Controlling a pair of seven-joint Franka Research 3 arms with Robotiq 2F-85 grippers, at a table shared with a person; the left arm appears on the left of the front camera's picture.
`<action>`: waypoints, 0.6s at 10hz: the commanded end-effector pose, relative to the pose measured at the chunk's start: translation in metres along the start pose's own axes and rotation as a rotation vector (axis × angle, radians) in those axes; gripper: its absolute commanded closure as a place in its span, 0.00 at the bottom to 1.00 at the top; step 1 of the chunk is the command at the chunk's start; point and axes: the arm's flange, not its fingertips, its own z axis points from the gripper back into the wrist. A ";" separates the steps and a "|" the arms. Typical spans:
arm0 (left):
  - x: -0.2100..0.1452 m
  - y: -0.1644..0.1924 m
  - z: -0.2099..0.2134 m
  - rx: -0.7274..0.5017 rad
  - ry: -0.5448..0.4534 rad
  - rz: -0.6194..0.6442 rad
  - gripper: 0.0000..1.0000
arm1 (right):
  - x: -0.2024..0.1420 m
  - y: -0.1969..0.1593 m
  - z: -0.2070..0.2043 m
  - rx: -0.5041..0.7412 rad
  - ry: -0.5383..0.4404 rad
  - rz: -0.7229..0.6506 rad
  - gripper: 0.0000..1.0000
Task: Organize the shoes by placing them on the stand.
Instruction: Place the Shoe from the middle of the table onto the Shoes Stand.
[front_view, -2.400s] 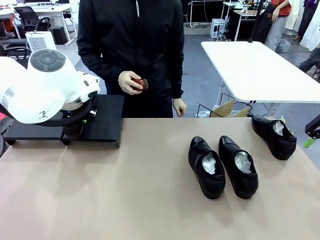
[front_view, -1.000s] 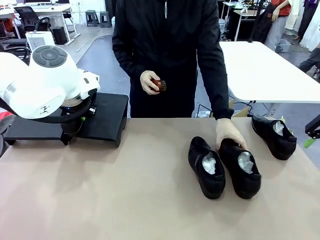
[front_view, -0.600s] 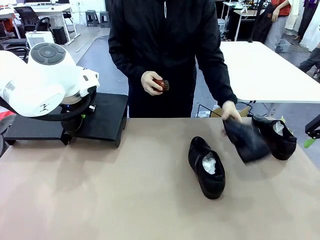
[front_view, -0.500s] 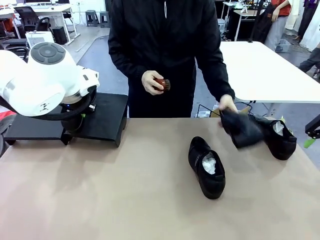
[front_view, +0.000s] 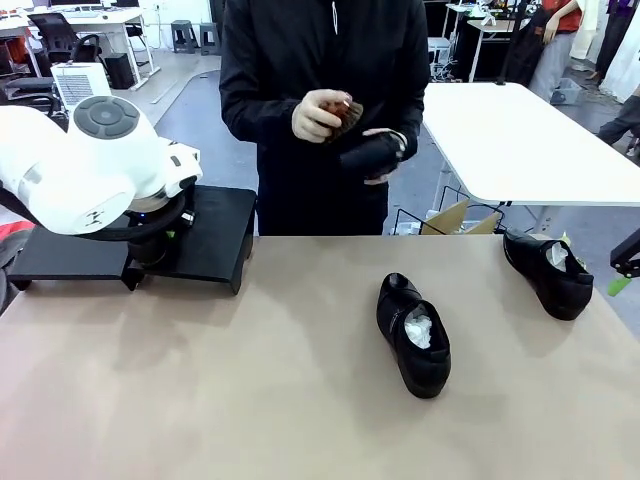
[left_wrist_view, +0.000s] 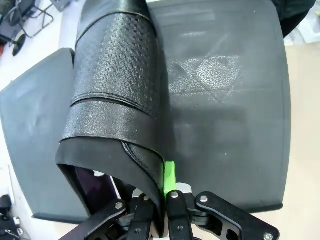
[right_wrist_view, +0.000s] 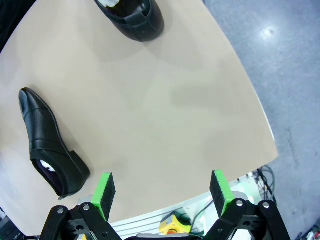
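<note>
The left gripper (left_wrist_view: 164, 186) is clamped tight on the heel rim of a black dress shoe (left_wrist_view: 117, 90), with a green pad (left_wrist_view: 169, 172) against the leather's outer side. From the fingers the shoe runs up toward 11 o'clock, over the black stand (left_wrist_view: 230, 100), which sits at 10 o'clock on the table (front_view: 200, 400). The right gripper (right_wrist_view: 162, 187) hangs spread wide and holds nothing. On the table a second shoe (right_wrist_view: 50, 150) lies at its 9 o'clock and a third shoe (right_wrist_view: 132, 17) at 12 o'clock. Across the table, a person holds a fourth shoe (front_view: 365, 155) and a brown brush (front_view: 345, 112).

A glossy black shoe (front_view: 548, 272) lay at three o'clock on the tan table (front_view: 250, 400). The second shoe (left_wrist_view: 117, 90) showed fine embossed checks.
</note>
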 end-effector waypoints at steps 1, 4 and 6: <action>0.005 -0.002 -0.001 0.005 -0.023 0.018 0.95 | 0.001 0.000 0.000 0.002 -0.004 0.012 0.00; 0.004 -0.003 0.000 0.007 -0.018 0.016 0.38 | 0.001 0.000 0.000 0.002 -0.004 0.012 0.00; 0.007 0.001 0.004 0.023 -0.019 0.019 0.19 | 0.001 0.000 0.000 0.002 -0.004 0.012 0.00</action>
